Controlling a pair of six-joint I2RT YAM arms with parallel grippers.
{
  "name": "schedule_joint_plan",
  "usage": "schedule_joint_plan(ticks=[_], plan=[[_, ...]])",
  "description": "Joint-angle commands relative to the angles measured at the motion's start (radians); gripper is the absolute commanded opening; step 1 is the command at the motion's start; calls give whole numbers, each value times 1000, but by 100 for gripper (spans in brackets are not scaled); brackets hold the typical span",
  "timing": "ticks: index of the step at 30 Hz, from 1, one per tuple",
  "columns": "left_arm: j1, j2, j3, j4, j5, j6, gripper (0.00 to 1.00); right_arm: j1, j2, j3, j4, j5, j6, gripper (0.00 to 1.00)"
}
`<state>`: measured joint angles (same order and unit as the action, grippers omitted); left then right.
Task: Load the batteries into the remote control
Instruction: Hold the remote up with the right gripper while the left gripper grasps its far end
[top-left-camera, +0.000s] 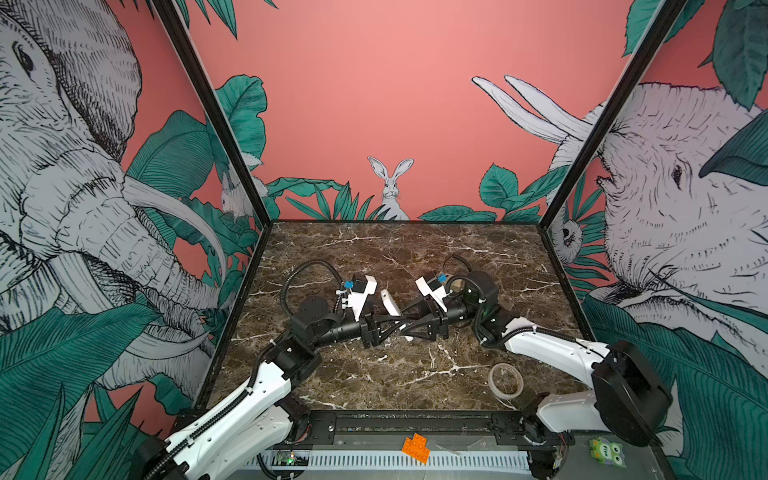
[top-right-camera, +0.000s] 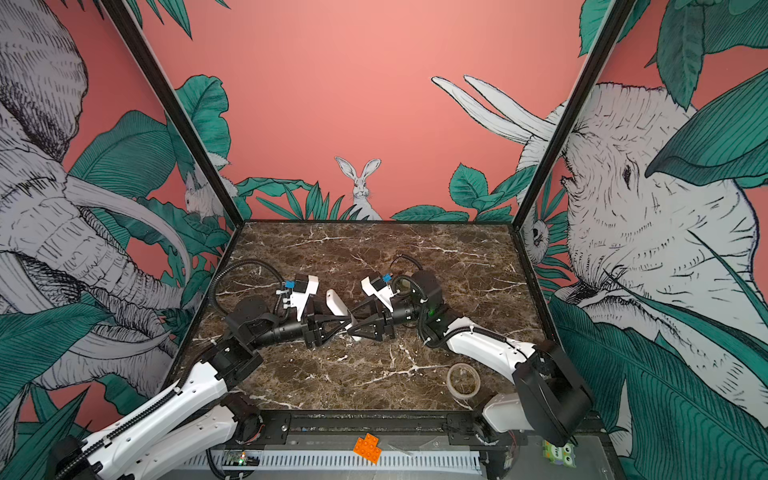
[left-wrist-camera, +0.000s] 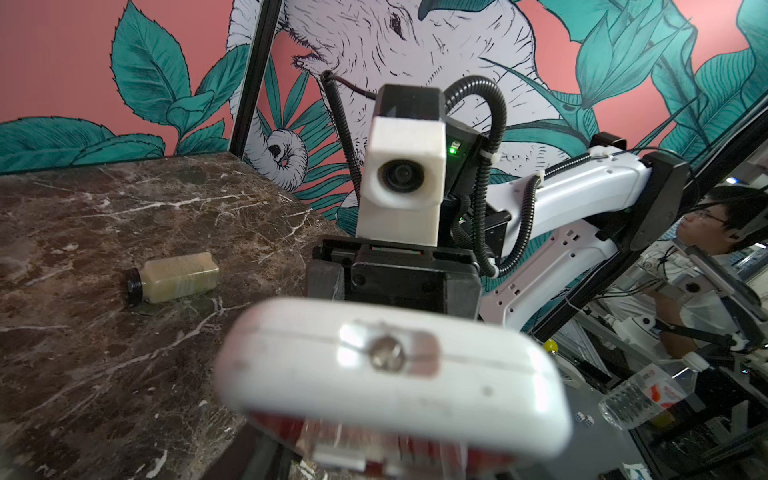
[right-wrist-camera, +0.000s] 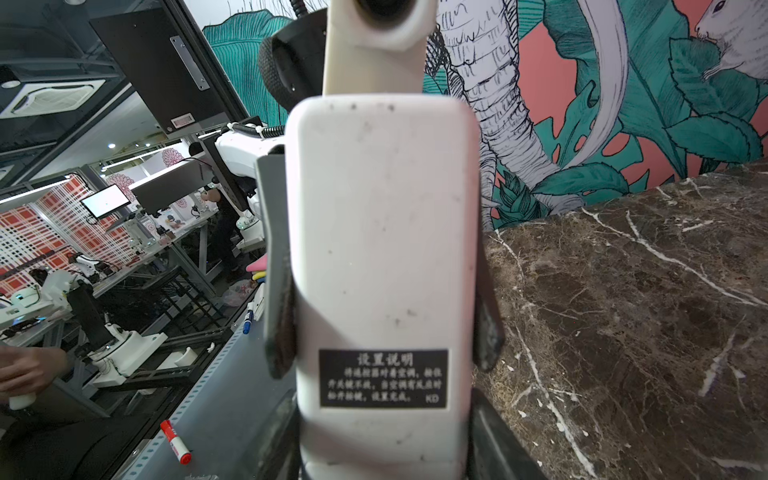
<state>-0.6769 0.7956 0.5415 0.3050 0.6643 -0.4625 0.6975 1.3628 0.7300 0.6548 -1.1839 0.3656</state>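
Found the remote control (right-wrist-camera: 382, 228) held aloft over the middle of the table (top-left-camera: 415, 257), clear of the marble top and caught between the two arms. Showed its white back to the right wrist view, scuffed and speckled, with a black label (right-wrist-camera: 382, 378) of white characters near the closer end. Stood tilted in both top views, with one end raised toward the back wall. Pointed its narrow end at the left wrist view, very close and blurred, with a round emitter (left-wrist-camera: 387, 354) behind a small clear window on the seam and a strip of red front beneath.

Was gripped at the label end by the right fingers (right-wrist-camera: 496, 440), pressed to both long sides and holding it up. Was flanked farther along by the left fingers (right-wrist-camera: 276, 270), set at about the remote's width and lying against both long edges. Could not tell whether these were clamped or only touching. Met the right fingers nearly tip to tip in both top views, reaching in from the opposite side.

Noted a small bottle (left-wrist-camera: 174, 276) of yellowish liquid with a black cap, lying on its side on the table, well apart from the remote. Noted a clear tape roll (top-left-camera: 505, 380) lying flat near the front right, beside the right arm. Noted, off the table on the front ledge, an orange studded brick (top-left-camera: 415, 448) and a green toy block (top-left-camera: 604, 453) with eyes.
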Motion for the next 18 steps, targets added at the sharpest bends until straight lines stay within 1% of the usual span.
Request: schedule_joint_plan(ticks=[1,10,13,18], plan=[[2,-6,25,29,8,-1,47,-3,4,-4,73,-21,-3,12],[2,0,20,32,2,-1,30,-3,-10,-14,58,-11,-18,12],[1,2,21,23,-3,5,25,-3,-5,-9,62,-11,-16,13],[1,5,23,8,-12,13,21,-4,-1,-7,76,-11,-9,13]])
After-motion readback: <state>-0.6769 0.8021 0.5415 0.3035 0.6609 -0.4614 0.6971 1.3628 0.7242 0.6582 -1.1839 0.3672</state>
